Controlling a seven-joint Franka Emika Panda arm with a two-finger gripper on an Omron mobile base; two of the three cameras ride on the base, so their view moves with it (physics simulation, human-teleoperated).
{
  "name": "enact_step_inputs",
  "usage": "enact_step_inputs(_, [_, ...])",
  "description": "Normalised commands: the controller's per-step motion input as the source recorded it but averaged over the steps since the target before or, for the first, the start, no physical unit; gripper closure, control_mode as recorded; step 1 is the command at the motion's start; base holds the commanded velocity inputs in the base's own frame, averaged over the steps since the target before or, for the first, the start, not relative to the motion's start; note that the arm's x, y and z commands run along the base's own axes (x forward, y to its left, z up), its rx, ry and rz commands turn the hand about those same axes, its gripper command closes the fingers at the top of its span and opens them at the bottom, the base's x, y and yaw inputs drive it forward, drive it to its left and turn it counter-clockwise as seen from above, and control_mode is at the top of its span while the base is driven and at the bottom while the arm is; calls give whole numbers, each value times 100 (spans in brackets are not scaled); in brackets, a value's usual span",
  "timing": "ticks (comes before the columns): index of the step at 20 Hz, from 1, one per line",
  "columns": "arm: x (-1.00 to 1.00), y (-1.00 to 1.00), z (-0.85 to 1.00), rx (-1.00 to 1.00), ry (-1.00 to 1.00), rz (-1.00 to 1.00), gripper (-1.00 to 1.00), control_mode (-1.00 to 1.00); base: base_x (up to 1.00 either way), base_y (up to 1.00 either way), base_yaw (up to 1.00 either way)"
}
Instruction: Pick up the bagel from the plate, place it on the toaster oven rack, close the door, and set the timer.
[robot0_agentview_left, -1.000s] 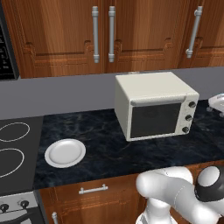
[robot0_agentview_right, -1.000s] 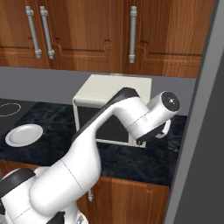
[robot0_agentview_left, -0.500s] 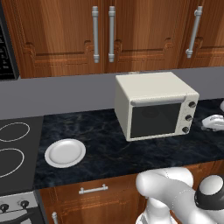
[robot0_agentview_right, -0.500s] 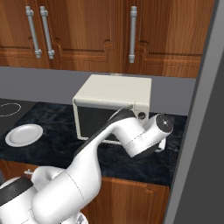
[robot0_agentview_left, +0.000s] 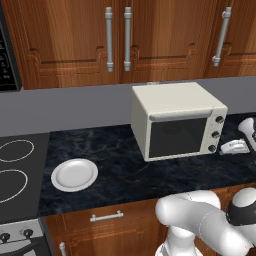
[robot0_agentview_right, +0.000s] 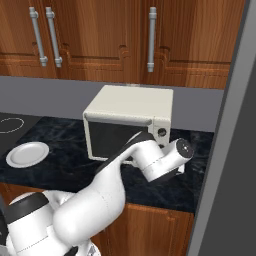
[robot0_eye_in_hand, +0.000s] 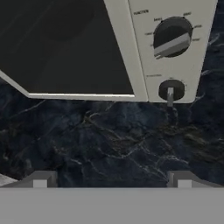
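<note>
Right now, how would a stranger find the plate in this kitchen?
Start at the cream toaster oven on the dark marble counter. The plate lies flat to its left, near the stove. It is solid white, unlike the thin burner rings.

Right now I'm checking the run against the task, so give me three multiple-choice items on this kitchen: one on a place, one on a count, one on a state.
1. Where does the plate lie?
A. on the counter between stove and toaster oven
B. on top of the toaster oven
C. on a stove burner

2. How many knobs does the toaster oven's front panel carry?
A. one
B. three
C. five

3. How is the door?
A. shut
B. half open
C. fully down

Answers: 1 A, it rests on the dark counter left of the toaster oven. 2 B, three knobs stack down the right side. 3 A, the glass panel sits flush with the front.
</note>
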Motion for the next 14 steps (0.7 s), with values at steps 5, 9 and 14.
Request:
enact_step_inputs(5, [45, 0, -17, 0, 0, 7, -100, -100, 0, 0, 0])
enact_step_inputs(9, [17, -2, -13, 0, 0, 1, -100, -100, 0, 0, 0])
enact_step_inputs(14, [9, -2, -17, 0, 0, 0, -100, -100, 0, 0, 0])
